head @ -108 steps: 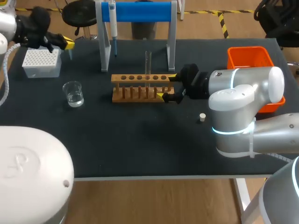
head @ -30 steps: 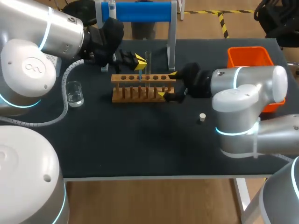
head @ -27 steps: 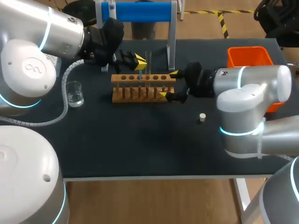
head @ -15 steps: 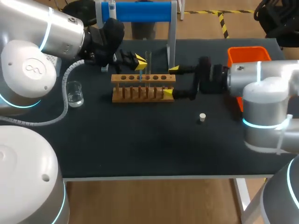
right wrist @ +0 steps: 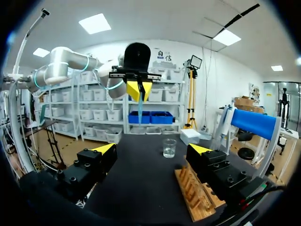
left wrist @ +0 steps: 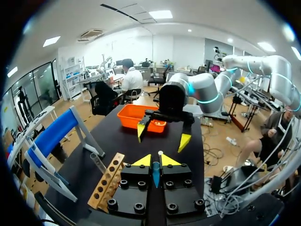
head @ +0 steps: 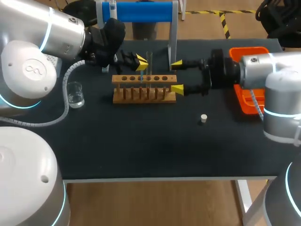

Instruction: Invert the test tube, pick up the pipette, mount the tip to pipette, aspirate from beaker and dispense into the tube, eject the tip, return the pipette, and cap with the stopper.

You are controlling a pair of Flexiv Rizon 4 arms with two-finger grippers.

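Your left gripper is clenched on a slim blue tip. The tip hangs point-down over the wooden rack, just beside the test tube standing upright in it. Your right gripper is released, its fingers spread wide at the rack's right end. The pipette hangs on the blue stand. You will find the beaker left of the rack and the stopper on the table, right of it.
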